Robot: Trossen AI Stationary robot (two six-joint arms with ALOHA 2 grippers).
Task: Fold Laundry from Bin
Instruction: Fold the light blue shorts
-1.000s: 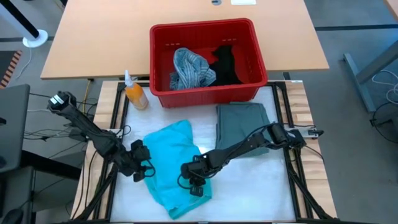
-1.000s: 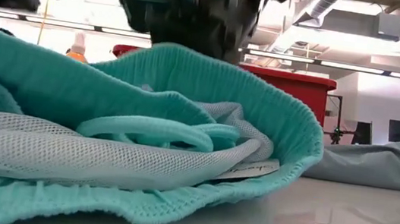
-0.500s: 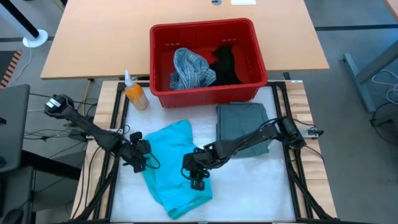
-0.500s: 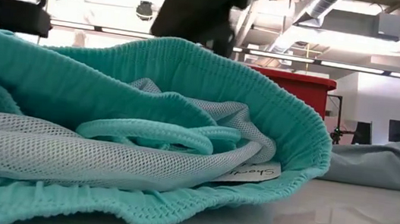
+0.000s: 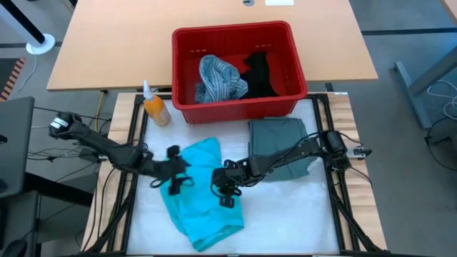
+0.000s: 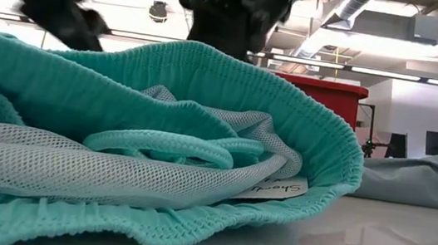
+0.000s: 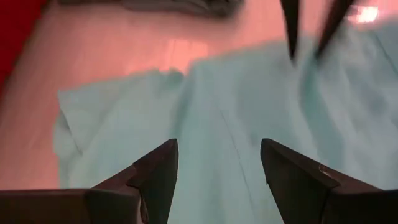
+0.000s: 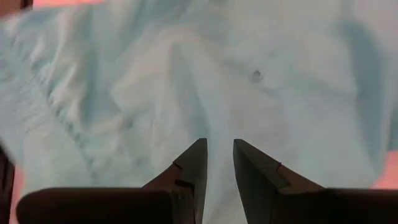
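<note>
Over the last second both grippers were moved up the high view along the turquoise garment (image 5: 202, 189), toward its upper end, so a fold or smoothing pass was judged to be under way. The left gripper (image 5: 175, 182) was seen at the garment's left edge, fingers spread apart with nothing between them. The right gripper (image 5: 223, 193) was seen at its right edge, fingers nearly closed on the fabric. The grey-green garment (image 5: 278, 143) lay folded right of centre; the striped shirt (image 5: 216, 77) and black garment (image 5: 258, 74) remained in the bin (image 5: 233, 34) at upper centre.
</note>
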